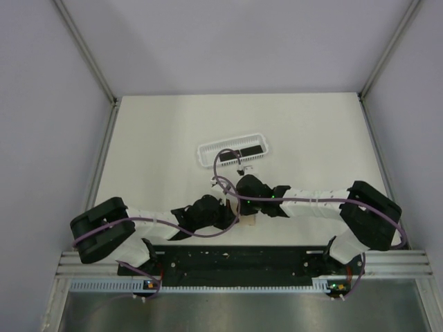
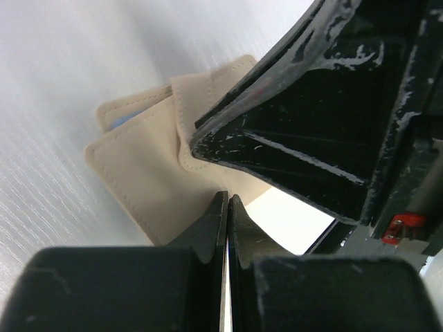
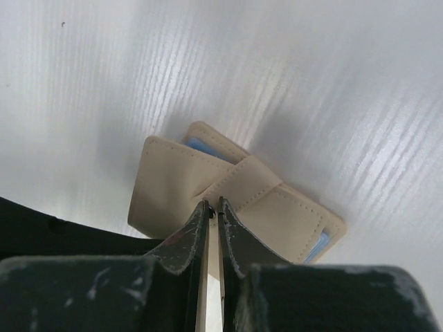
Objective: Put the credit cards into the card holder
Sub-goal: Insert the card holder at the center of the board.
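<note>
Near 6 o'clock, close to the table's [image 1: 318,138] front edge: clenched tight with the left gripper [image 2: 227,207], tips against the tan card holder's [image 3: 173,187] edge, hard to say whether pinching it. Nipped by the right gripper [image 3: 213,211] from 3 o'clock, a thin tan strip of that holder between the nearly closed pads. Farther toward 12 o'clock, apart from both grippers, black credit cards [image 1: 247,151] lying inside the white basket [image 1: 208,158], with open white surface round its rim out to the walls.
</note>
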Available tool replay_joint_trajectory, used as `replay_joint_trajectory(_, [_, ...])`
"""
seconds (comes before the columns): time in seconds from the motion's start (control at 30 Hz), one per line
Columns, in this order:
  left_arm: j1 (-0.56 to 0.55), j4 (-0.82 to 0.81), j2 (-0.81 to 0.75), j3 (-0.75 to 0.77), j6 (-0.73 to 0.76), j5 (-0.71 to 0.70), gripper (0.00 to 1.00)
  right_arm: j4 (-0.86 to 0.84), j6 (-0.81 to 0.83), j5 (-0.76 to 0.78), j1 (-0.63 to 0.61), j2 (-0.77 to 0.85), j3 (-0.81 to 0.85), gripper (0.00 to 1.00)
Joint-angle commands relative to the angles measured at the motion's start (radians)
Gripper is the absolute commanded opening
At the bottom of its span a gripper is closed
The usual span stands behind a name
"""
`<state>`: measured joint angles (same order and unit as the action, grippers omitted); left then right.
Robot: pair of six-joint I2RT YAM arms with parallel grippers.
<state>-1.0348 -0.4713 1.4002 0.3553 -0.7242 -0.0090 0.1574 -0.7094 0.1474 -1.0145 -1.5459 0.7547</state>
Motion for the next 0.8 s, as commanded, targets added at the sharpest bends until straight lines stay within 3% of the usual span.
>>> replay_joint_trajectory(0.0, [-0.002, 0.046, 0.003, -0.016, 0.014, -0.019, 0.00, 0.148, -0.050, -0.126, -0.026, -0.178, -0.106, 0.00])
replay_joint_trajectory(0.33, [-0.004, 0.053, -0.001, -0.019, 0.017, -0.023, 0.00, 0.119, -0.067, -0.144, -0.026, -0.203, -0.149, 0.00])
replay_joint_trajectory(0.47, [-0.002, 0.072, -0.024, -0.024, 0.020, -0.042, 0.00, 0.129, -0.070, -0.111, -0.026, -0.142, -0.153, 0.00])
replay_joint_trajectory(0.63, [-0.002, 0.100, -0.066, -0.033, 0.019, -0.078, 0.00, 0.174, -0.094, -0.057, -0.027, -0.045, -0.160, 0.16])
replay_joint_trajectory(0.77, [-0.001, 0.114, -0.075, -0.036, 0.020, -0.089, 0.00, 0.224, -0.116, -0.057, -0.026, 0.004, -0.179, 0.21])
